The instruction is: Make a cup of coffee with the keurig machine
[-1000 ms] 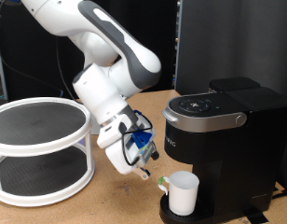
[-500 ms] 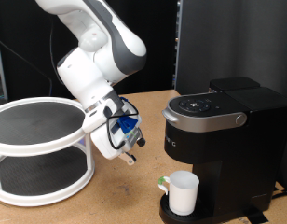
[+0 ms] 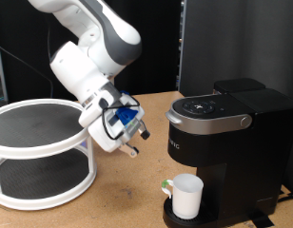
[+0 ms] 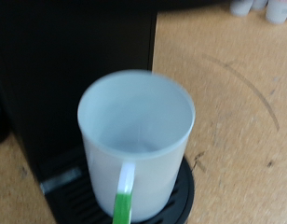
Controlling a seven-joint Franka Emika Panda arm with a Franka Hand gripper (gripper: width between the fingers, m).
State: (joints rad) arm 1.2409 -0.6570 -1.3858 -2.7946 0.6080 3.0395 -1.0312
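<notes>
Exterior view: the gripper hangs in the air, well apart from the keurig machine, at about nine o'clock from it. Nothing is in the fingers, and I cannot tell how wide they stand. The cup sits on the machine's round base, under the front, at about five o'clock from the gripper. A white two-level rack stands on the wooden surface at the view's left.

Wrist view: the fingers do not show here. The cup stands upright on the black drip tray, right against the machine's dark front. It looks empty inside. A green stripe runs down its handle.

The cup is probably hard, smooth and a bit slippery, and could crack if dropped. The handle or the rim looks like the best place to hold it.
</notes>
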